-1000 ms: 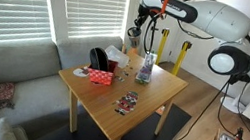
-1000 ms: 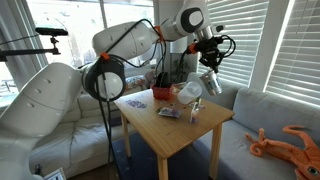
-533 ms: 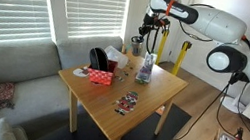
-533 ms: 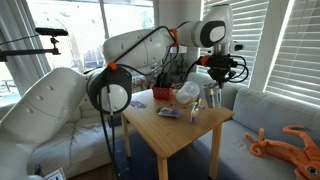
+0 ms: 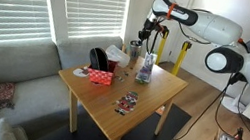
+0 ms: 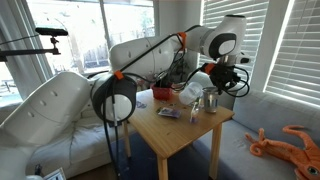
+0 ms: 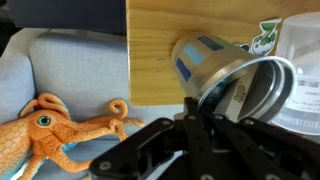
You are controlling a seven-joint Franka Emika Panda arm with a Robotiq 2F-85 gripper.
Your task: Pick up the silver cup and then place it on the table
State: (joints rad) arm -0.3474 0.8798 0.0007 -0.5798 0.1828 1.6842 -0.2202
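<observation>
Clearance is why I'm hovering the end effector (image 7: pixel 200 120) angled over the silver cup (image 7: pixel 205 65) near the worktop (image 7: pixel 160 50) edge, and it is almost closed.

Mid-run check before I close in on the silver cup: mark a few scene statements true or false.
1. An orange octopus toy lies on the grey sofa. True.
2. The silver cup is on the sofa. False: it is on the table, near an edge.
3. The window blinds are down. True.
4. The silver cup is the only thing on the table. False: a red box and a clear jar are there too.
</observation>
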